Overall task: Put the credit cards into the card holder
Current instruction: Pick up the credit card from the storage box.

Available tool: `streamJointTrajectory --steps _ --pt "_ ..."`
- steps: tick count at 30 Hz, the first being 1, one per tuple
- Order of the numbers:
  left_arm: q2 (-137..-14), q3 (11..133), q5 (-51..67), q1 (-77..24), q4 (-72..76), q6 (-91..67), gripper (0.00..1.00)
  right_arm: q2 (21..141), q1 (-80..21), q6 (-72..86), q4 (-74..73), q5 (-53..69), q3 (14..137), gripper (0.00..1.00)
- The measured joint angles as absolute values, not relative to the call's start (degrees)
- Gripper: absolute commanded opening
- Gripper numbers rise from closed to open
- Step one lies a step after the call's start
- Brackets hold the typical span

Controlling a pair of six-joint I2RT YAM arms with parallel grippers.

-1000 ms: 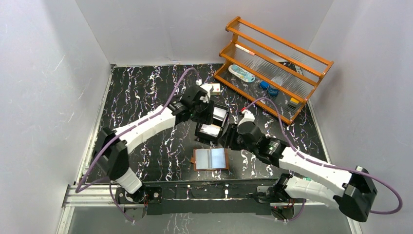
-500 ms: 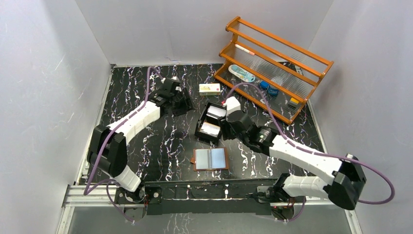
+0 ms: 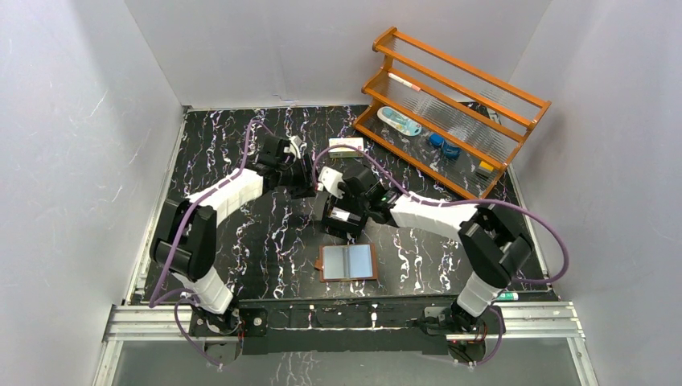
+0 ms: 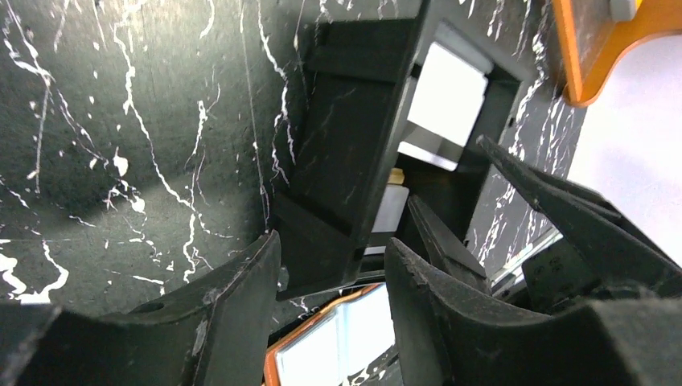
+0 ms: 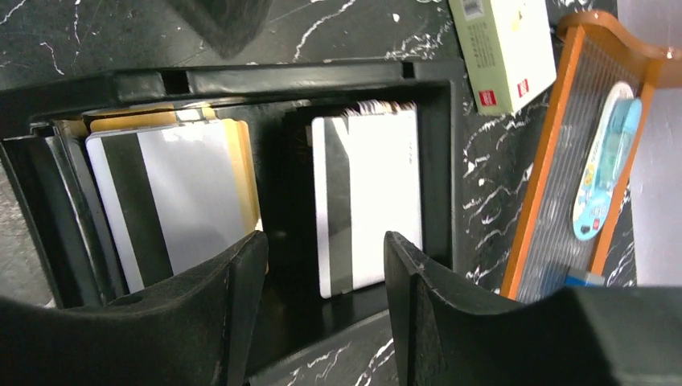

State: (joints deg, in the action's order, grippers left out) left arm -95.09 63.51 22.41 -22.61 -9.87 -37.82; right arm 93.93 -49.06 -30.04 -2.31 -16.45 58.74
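The brown card holder (image 3: 347, 261) lies open and flat at the front middle, its clear pockets up; a corner also shows in the left wrist view (image 4: 330, 346). The credit cards stand in the black tray (image 3: 330, 226): a stack (image 5: 173, 197) in one compartment and a white striped card (image 5: 374, 197) in the other. My right gripper (image 3: 344, 201) hangs open and empty over the tray (image 5: 322, 249). My left gripper (image 3: 308, 185) is open and empty just left of the tray (image 4: 330, 257), its fingers on either side of the tray's near corner.
A white-and-yellow carton (image 3: 346, 146) lies behind the tray, also in the right wrist view (image 5: 503, 48). An orange wooden rack (image 3: 450, 112) with small items stands at the back right. White walls close in the black marbled table (image 3: 241, 241).
My left gripper pulled back left from over the tray, then edged towards it again. My right gripper swung from the tray's right side to over the tray.
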Motion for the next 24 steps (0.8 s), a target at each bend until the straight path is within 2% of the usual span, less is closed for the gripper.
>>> streamJointTrajectory --steps 6,15,24 --pt "-96.16 60.49 24.86 -22.59 -8.58 -38.20 0.45 98.80 -48.05 -35.05 0.97 -15.49 59.48 0.58" --pt "-96.36 59.68 26.65 -22.57 -6.02 -38.89 0.44 100.55 -47.59 -37.63 4.93 -17.85 59.24 0.38" --pt "-96.36 58.54 26.63 -22.57 -6.00 -39.64 0.44 97.65 -47.77 -38.79 8.03 -19.00 57.25 0.04"
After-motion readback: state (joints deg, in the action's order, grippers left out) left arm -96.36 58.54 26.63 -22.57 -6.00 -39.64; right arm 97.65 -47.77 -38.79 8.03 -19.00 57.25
